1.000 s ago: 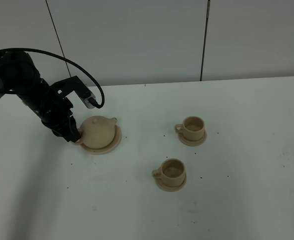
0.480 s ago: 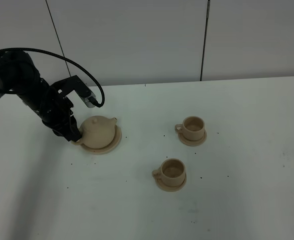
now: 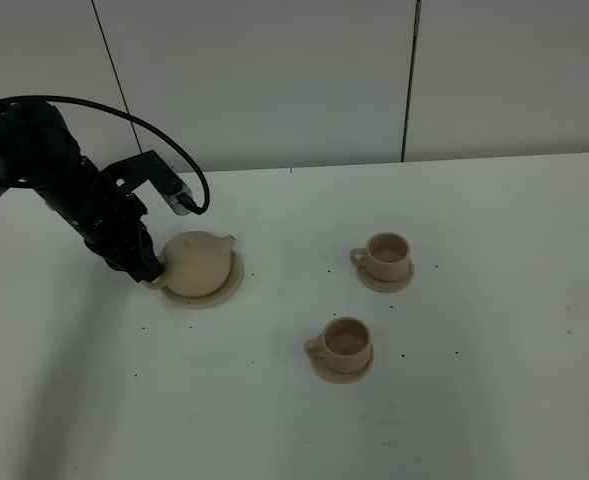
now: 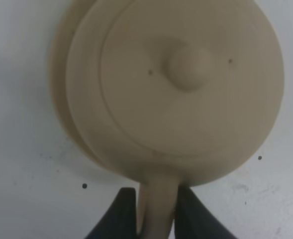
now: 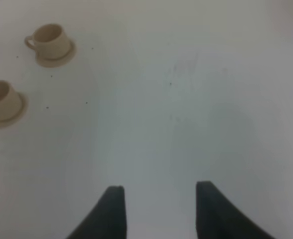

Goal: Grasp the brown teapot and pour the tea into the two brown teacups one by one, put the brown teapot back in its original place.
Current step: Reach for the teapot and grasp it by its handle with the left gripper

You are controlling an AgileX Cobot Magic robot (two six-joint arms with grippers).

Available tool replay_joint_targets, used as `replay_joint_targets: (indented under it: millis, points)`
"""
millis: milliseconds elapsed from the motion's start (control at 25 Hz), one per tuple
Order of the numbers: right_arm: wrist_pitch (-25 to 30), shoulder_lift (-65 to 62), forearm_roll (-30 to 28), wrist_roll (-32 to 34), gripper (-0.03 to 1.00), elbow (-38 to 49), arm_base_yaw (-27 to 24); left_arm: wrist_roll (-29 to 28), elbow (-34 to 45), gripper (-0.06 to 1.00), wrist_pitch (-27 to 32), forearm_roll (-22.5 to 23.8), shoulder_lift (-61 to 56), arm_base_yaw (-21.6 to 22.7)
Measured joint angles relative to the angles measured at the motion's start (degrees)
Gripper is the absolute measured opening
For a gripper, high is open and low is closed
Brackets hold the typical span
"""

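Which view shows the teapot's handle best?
The left wrist view: the handle stands close up, with the fingers against both its sides. The exterior high view shows the teapot on its saucer, but the left arm mostly hides the handle. The right wrist view shows no teapot.

The left pincer is seen seemingly clamped on the handle of the brown teapot, while the right pincer is held with fingers parted.
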Motion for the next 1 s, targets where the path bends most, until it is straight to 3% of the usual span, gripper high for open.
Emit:
replay_joint_targets:
  millis: [760, 1000]
  points:
    - [0.00, 0.00, 0.00, 0.00, 0.32, 0.00, 0.00, 0.00, 0.00, 0.24, 0.00, -0.03, 0.00, 0.00]
    - [0.00, 0.00, 0.00, 0.00, 0.32, 0.00, 0.00, 0.00, 0.00, 0.20, 0.00, -0.24, 0.00, 0.00]
